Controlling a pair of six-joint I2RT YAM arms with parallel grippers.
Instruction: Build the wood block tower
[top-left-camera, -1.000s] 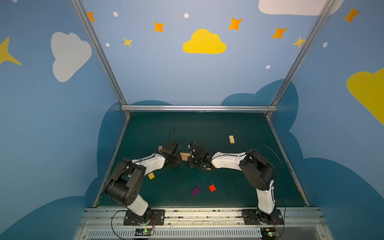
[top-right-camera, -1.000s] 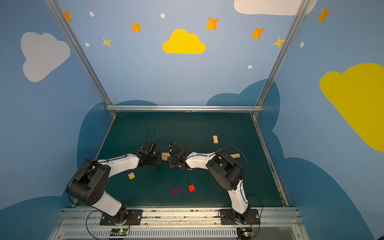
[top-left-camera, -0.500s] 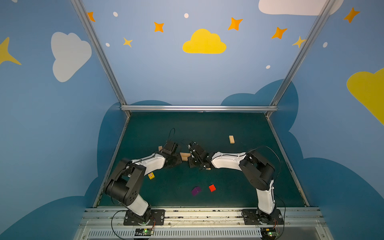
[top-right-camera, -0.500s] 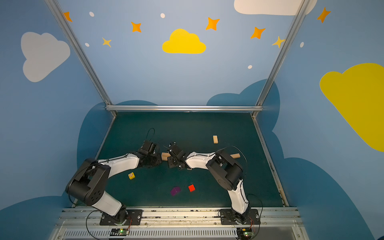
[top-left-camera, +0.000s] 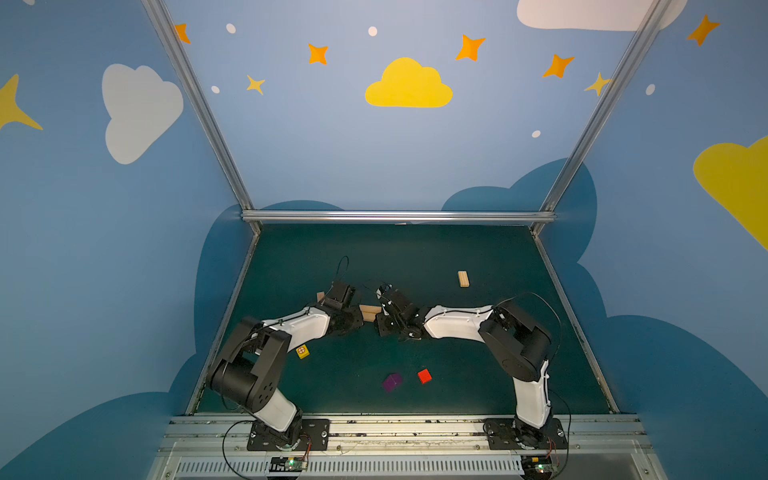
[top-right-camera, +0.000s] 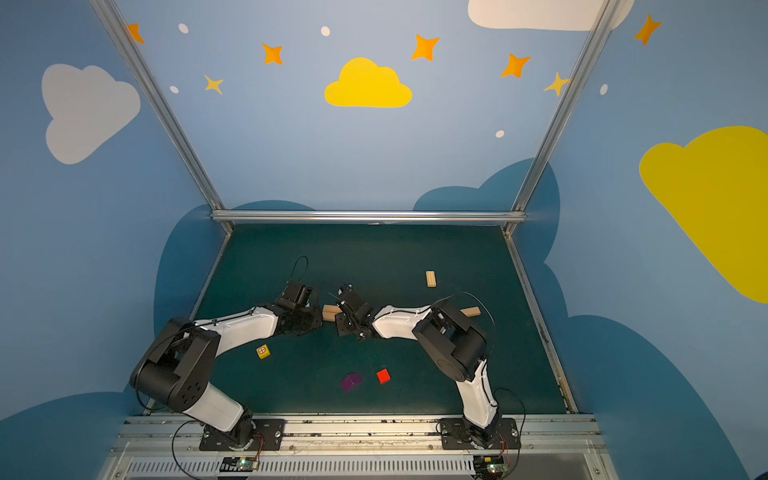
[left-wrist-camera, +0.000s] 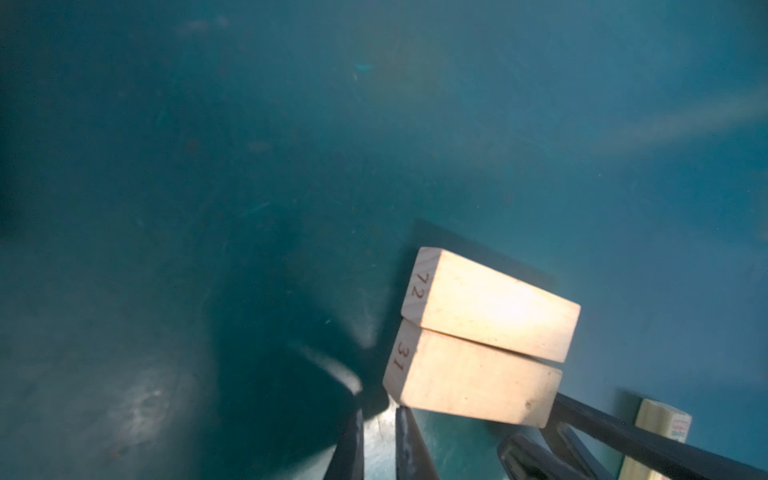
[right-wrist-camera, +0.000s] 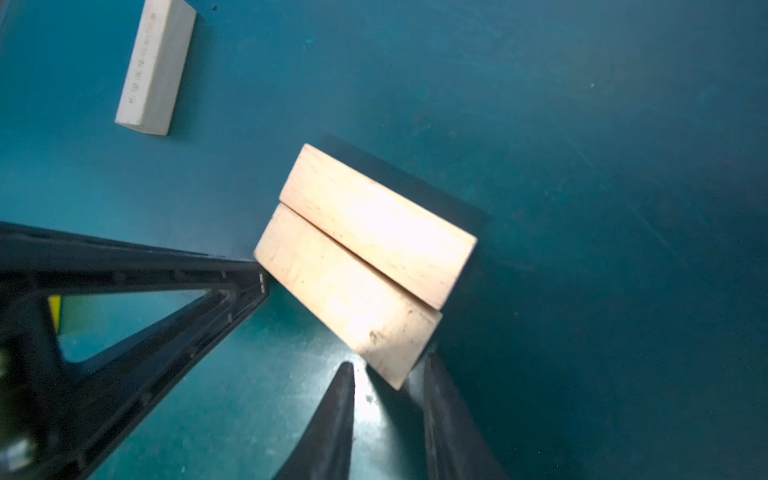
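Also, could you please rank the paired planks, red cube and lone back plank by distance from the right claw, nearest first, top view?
1. paired planks: beside the right claw, centre.
2. red cube: towards the front.
3. lone back plank: rear right.

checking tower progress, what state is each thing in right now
plank 72: flat, against plank 31
plank 31: flat, unheld
left gripper: slightly open, empty
right gripper: open, empty
far plank: flat, loose
left plank: loose, partly hidden
right plank: loose, partly hidden
yellow cube: loose
purple cube: loose
red cube: loose
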